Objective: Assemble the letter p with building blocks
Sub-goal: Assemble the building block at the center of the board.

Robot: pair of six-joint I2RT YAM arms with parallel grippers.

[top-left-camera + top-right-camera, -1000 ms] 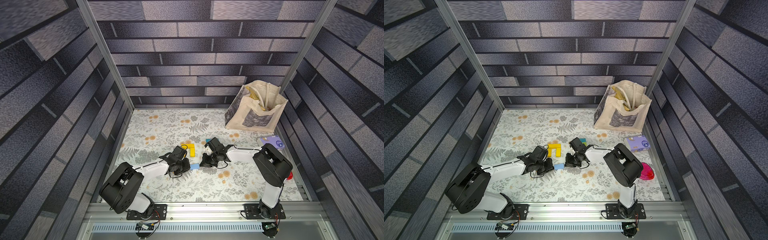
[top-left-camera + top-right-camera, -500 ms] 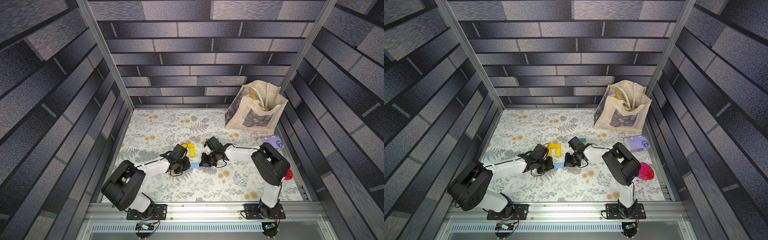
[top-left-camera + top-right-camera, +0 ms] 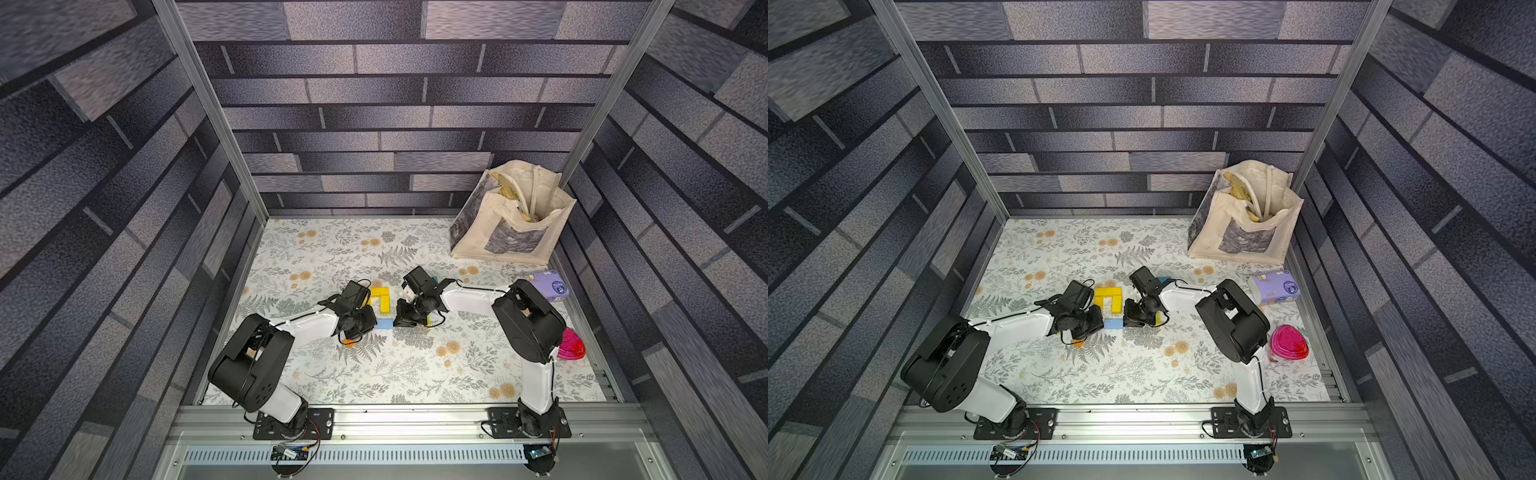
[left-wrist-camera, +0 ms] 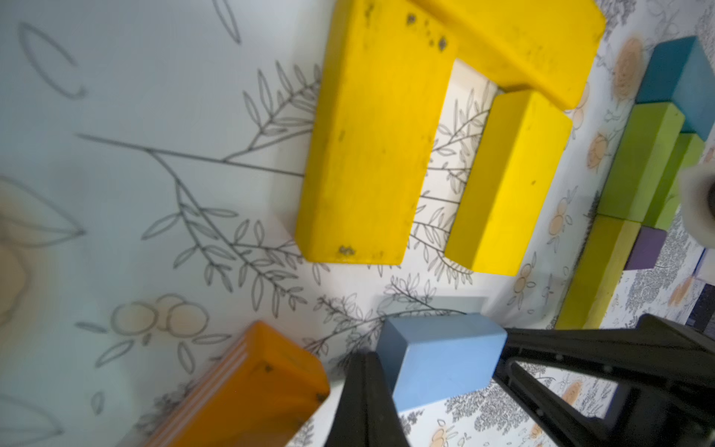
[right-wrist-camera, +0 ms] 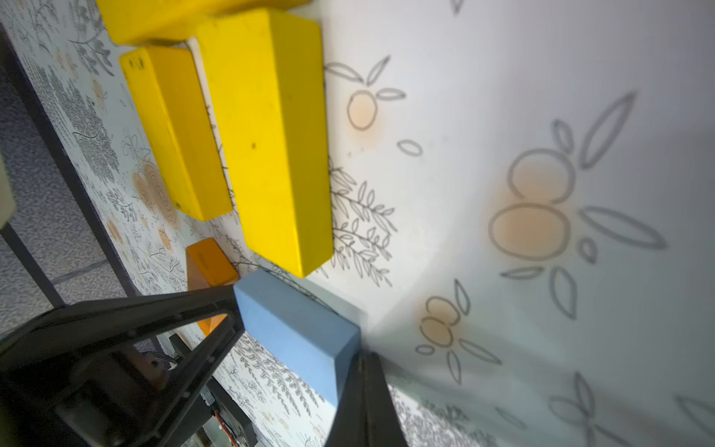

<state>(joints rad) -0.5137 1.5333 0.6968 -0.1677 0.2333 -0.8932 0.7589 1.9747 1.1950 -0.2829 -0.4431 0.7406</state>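
Observation:
Three yellow building blocks (image 3: 380, 297) (image 4: 371, 131) lie on the flowered mat as an arch, one across two legs. Just in front of them lies a light blue block (image 3: 383, 324) (image 4: 445, 356) (image 5: 294, 325). My left gripper (image 4: 365, 358) (image 3: 365, 323) is shut, its tip against one end of that block. My right gripper (image 5: 363, 358) (image 3: 400, 320) is shut against the other end. An orange block (image 4: 247, 391) (image 3: 348, 343) lies beside the left gripper. Green (image 4: 642, 162), teal (image 4: 681, 73) and purple (image 4: 646, 249) blocks cluster to the right of the yellow ones, mostly hidden under the right wrist in both top views.
A cloth tote bag (image 3: 511, 220) stands in the far right corner. A lilac tissue pack (image 3: 548, 284) and a pink lidded container (image 3: 571, 345) lie by the right wall. Aluminium rails edge the mat on every side.
Both arms have shifted only slightly. The grippers stay shut at the two ends of the light blue block.

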